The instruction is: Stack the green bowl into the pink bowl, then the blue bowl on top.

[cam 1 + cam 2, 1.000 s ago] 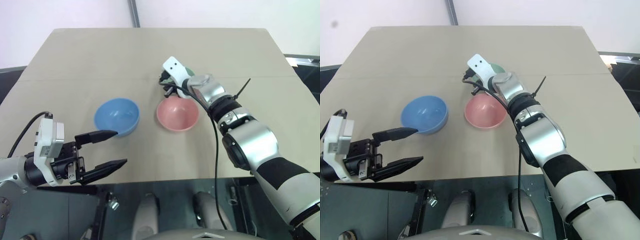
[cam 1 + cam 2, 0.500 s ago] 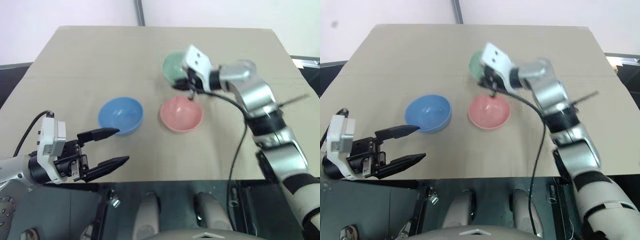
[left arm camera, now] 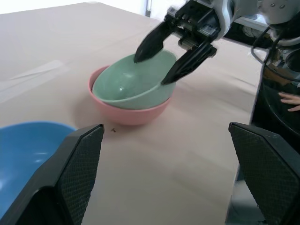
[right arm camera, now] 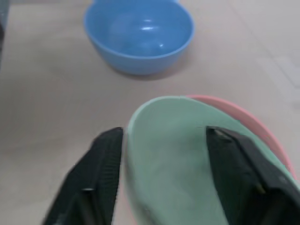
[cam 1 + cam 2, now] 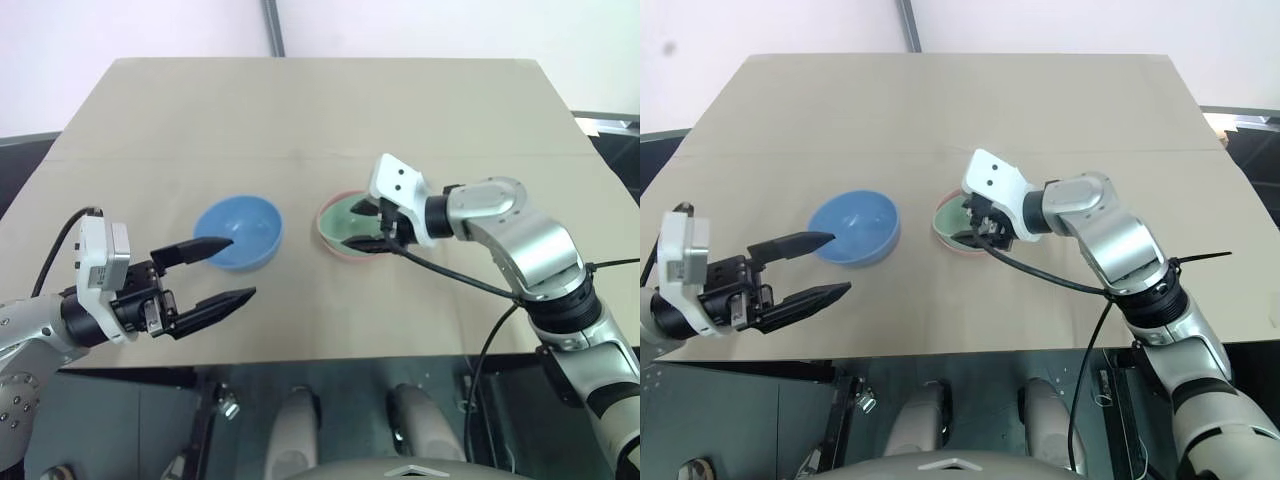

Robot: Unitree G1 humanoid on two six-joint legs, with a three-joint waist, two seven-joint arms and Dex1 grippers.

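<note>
We judge the first half of the task to be all but finished. The small mint-green plastic bowl (image 3: 133, 82) sits nested inside the salmon-pink plastic bowl (image 3: 129, 112), resting a little tilted, so the pink rim shows more on one side. The pair stands near the middle of the tan surface (image 5: 300, 110).

Our right gripper (image 5: 372, 226) is at the green bowl's rim on the side toward the right arm. Its fingers (image 3: 152, 42) stand apart, one over the inside of the bowl and one outside the wall. In the left wrist view there is a gap between them and the rim, so we read this as a release, not a grip.

What remains is the second step. The round sky-blue plastic bowl (image 5: 238, 232) sits upright on the surface, to the left of the stacked pair and apart from it, untouched. Our left gripper (image 5: 210, 272) hovers near the front edge, just on the near side of the blue bowl, with its fingers spread wide and nothing between them. It looks well placed to take the blue bowl once the right arm clears the stack.
</note>
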